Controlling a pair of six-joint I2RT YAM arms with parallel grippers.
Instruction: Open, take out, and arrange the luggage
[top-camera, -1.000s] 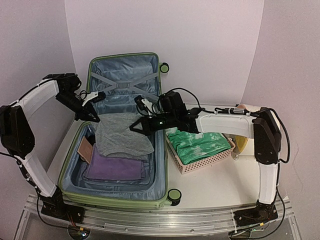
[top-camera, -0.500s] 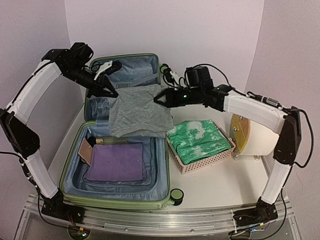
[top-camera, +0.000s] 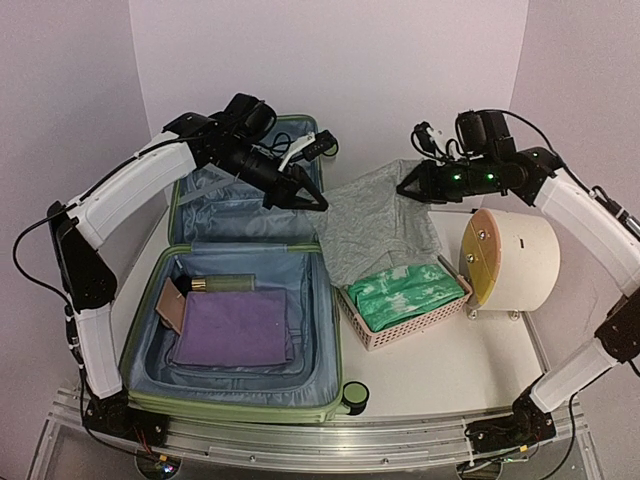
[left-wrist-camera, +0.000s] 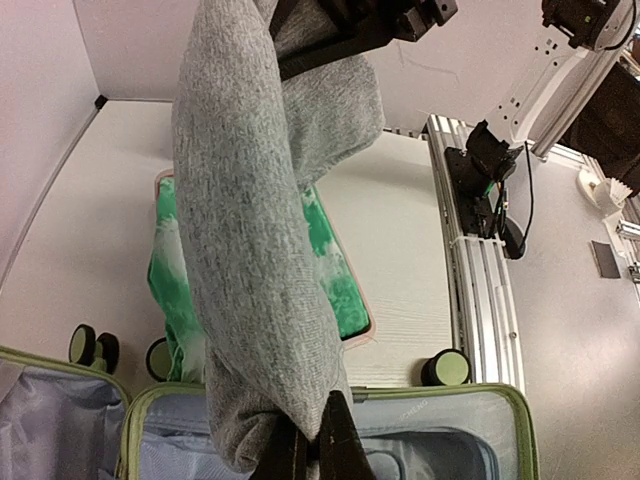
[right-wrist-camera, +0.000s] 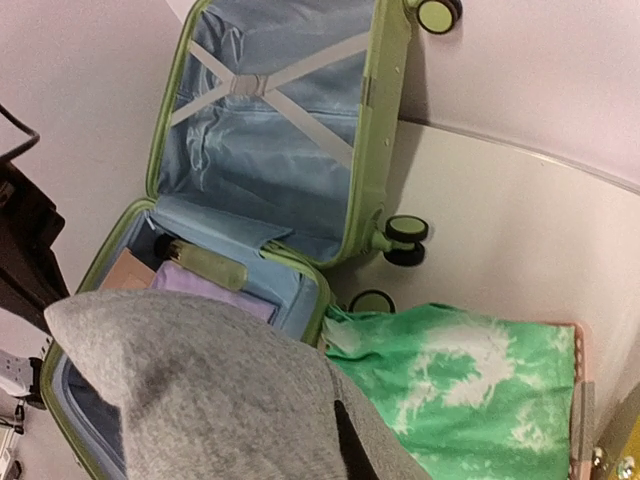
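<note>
From above, the luggage (top-camera: 232, 401), a light-green ribbed hard shell, lies open on the left of the pale surface (top-camera: 450, 370), its lid upright against the far wall and its grey-blue fabric lining showing. The flat half holds a folded purple cloth (top-camera: 232, 328), a slim bottle (top-camera: 222, 284) and a flat brown piece (top-camera: 172, 303). A soft grey garment (top-camera: 375, 225) hangs stretched between the left end effector (top-camera: 318, 203) and the right end effector (top-camera: 405, 190), each pinched narrow on one corner, above a pink slotted basket (top-camera: 372, 335) that holds green-and-white mottled cloth (top-camera: 405, 293). A cream cylinder drum (top-camera: 520, 260) lies on its side to the right. At the left wrist, the dark fingertips (left-wrist-camera: 335, 440) are closed on a fold of the garment's fuzzy knit, which drapes over the mottled cloth, with the luggage rim and a round wheel (left-wrist-camera: 447, 367) just beside. At the right wrist, the garment bunches over the fingers, only a dark sliver showing; beyond it stand the lid's crossed straps (right-wrist-camera: 262, 82) and more round wheels (right-wrist-camera: 405, 235).
</note>
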